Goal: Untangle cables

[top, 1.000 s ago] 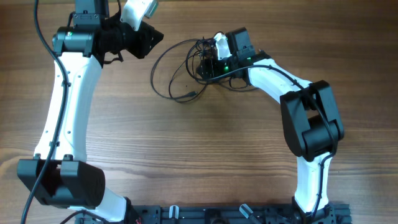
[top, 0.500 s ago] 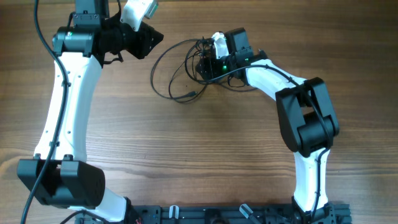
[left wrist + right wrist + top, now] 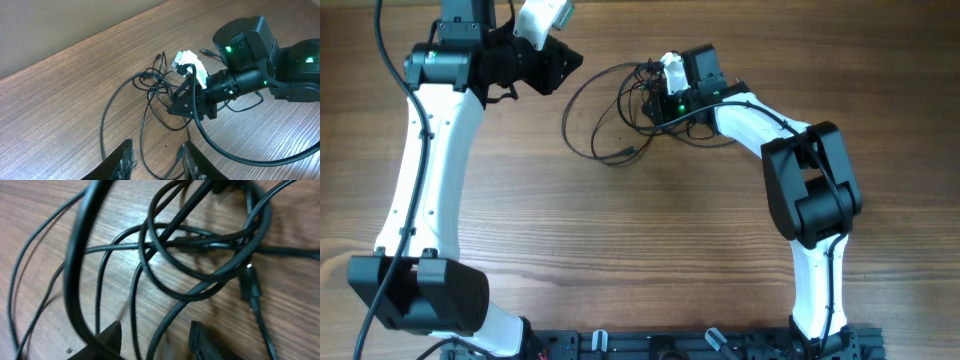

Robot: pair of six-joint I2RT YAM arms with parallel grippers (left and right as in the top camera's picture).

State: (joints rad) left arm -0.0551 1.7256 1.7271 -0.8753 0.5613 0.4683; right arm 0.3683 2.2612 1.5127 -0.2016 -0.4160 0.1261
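Where it lies at the far centre of the brown wooden table (image 3: 620, 250), the tangle of thin black cables (image 3: 159, 86) runs lengthwise left to right. One wide loop reaches toward the left arm's side, and its loose plug end (image 3: 629, 151) points back rightward. The right gripper (image 3: 157, 337) straddles strands of the knot; it is closing but not yet clamped. The left gripper (image 3: 157, 161) hangs apart from the cables, fingers released, grasping nothing.

I see wooden table (image 3: 620, 250), grain running sideways; thin black cables (image 3: 152, 85) lie tangled directly on it, far side.
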